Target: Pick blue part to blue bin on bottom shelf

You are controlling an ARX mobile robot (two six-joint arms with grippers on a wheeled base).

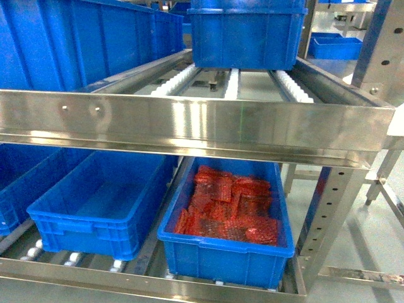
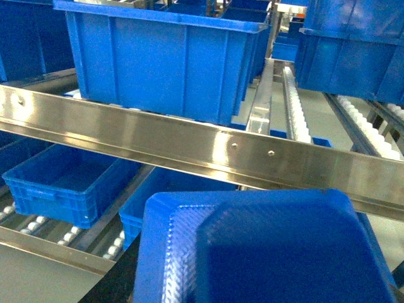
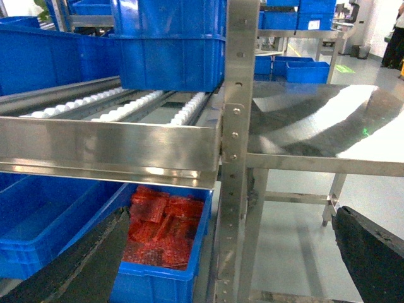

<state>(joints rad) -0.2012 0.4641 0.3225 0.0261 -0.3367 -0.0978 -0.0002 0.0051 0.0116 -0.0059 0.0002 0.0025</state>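
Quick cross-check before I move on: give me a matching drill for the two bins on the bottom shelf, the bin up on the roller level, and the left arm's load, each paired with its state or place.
Things:
1. Left bottom bin
2. Right bottom bin
3. Upper bin
4. Blue part

States or places:
A. Holds red parts
B. Fills the foreground of the left wrist view
C. Nothing visible inside
D. Sits on the white rollers, above the front rail

Pairs: 1-C, 2-A, 3-D, 4-B

Glossy blue plastic bin [image 1: 101, 211]; brushed, reflective steel bottom shelf [image 1: 95, 274]; matt, rough black fingers [image 3: 372, 252].
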